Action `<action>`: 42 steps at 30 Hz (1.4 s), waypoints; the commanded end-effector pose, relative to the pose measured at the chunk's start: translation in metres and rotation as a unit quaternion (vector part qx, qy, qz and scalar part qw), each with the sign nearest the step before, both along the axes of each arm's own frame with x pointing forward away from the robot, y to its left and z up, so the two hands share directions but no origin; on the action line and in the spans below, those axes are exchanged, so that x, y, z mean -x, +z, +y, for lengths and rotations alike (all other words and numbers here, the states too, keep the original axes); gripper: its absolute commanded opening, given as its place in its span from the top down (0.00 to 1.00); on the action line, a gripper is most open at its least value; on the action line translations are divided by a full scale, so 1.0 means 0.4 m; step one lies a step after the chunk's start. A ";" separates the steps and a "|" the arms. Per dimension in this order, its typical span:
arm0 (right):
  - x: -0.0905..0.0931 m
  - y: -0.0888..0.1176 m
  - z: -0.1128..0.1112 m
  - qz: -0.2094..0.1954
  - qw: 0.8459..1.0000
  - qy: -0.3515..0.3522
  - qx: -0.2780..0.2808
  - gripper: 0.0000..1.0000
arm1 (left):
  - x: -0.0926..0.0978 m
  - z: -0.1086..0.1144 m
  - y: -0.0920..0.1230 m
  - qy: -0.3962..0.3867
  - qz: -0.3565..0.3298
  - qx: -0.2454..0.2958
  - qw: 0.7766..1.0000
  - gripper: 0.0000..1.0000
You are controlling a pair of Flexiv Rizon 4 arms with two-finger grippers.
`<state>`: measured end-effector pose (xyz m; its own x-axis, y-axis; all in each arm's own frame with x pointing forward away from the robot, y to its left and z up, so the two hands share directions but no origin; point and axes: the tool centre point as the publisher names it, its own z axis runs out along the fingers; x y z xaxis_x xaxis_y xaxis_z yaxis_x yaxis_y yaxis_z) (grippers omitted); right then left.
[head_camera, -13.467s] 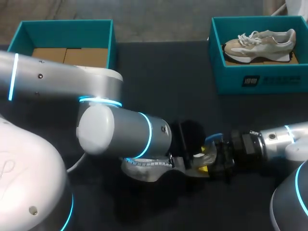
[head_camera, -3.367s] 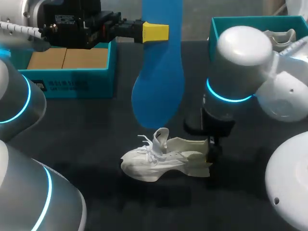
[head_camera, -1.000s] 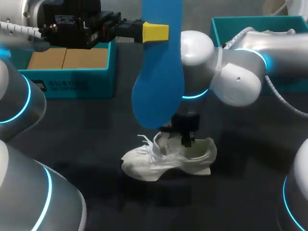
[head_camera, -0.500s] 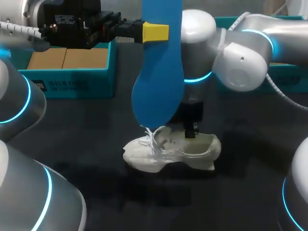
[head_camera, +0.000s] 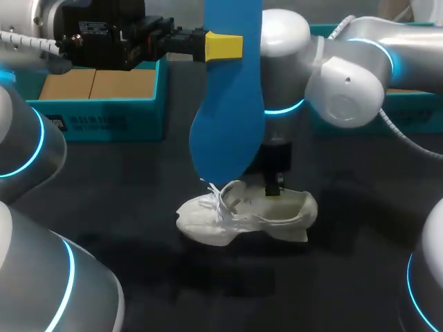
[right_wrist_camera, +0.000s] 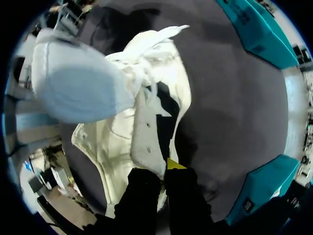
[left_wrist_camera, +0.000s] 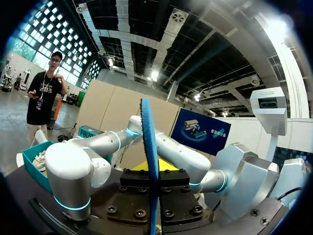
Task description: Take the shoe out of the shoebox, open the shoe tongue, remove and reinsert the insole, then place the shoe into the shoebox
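Two arms are busy with one white shoe (head_camera: 246, 218). It lies on the dark worktop (head_camera: 97, 200), right under the right jaws. The right arm (head_camera: 346, 69) comes straight down from above. The right jaws are pinched together on the far side of the shoe's collar, and the dark hole for the foot shows beside it.

The left arm (head_camera: 104, 41) is up high. The left jaws are clamped on one end of the blue insole (head_camera: 232, 117). The insole hangs straight down from them, its long way going up and down. Its round low end is just above the laces (head_camera: 216, 197), close beside the right jaws. I cannot tell if it touches them.

The shoe's long way runs flat along the worktop, so insole and shoe do not line up yet. I think sliding the insole in is the step now. That is the right arm's job. It would have to come down and lean the insole over to slip it in behind the tongue.
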<state>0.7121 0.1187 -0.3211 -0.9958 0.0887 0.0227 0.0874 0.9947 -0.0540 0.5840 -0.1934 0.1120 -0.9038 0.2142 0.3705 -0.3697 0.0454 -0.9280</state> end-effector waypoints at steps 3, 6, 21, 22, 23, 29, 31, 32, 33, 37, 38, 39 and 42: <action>0.014 0.036 -0.013 0.027 0.991 -0.119 -0.052 1.00 | 0.001 0.001 -0.002 0.000 0.000 0.000 1.000 1.00; 0.030 0.057 -0.022 0.032 0.982 -0.171 -0.068 1.00 | 0.001 0.001 -0.002 0.000 0.000 0.000 1.000 1.00; 0.101 0.055 -0.029 0.055 0.909 -0.381 -0.162 1.00 | 0.001 0.001 -0.002 0.000 0.000 0.000 1.000 1.00; 0.101 0.055 -0.029 0.055 0.909 -0.381 -0.162 1.00 | 0.001 0.001 -0.002 0.000 0.000 0.000 1.000 1.00; 0.101 0.055 -0.029 0.055 0.909 -0.381 -0.162 1.00 | 0.001 0.001 -0.002 0.000 0.000 0.000 1.000 1.00; 0.101 0.055 -0.029 0.055 0.909 -0.381 -0.162 1.00 | 0.001 0.001 -0.002 0.000 0.000 0.000 1.000 1.00; 0.101 0.055 -0.029 0.055 0.909 -0.381 -0.162 1.00 | 0.001 0.001 -0.002 0.000 0.000 0.000 1.000 1.00; 0.101 0.055 -0.029 0.055 0.909 -0.381 -0.162 1.00 | 0.001 0.001 -0.002 0.000 0.000 0.000 1.000 1.00; 0.101 0.055 -0.029 0.055 0.909 -0.381 -0.162 1.00 | 0.001 0.001 -0.002 0.000 0.000 0.000 1.000 1.00; 0.097 0.043 -0.030 0.064 0.880 -0.434 -0.182 1.00 | 0.001 0.001 -0.002 0.000 0.000 0.000 1.000 1.00; 0.097 0.039 -0.030 0.072 0.868 -0.452 -0.191 1.00 | 0.001 0.001 -0.002 0.000 0.000 0.000 1.000 1.00; 0.097 0.036 -0.031 0.072 0.865 -0.458 -0.192 1.00 | 0.001 0.001 -0.002 0.000 0.000 0.000 1.000 1.00; 0.100 0.028 -0.032 0.074 0.848 -0.487 -0.196 1.00 | 0.001 0.001 -0.002 0.000 0.000 0.000 1.000 1.00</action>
<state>0.6753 0.1103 -0.3022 -0.4659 0.8163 0.3414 0.8832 0.4527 0.1229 0.5840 -0.1934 0.1120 -0.9038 0.2142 0.3705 -0.3697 0.0454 -0.9281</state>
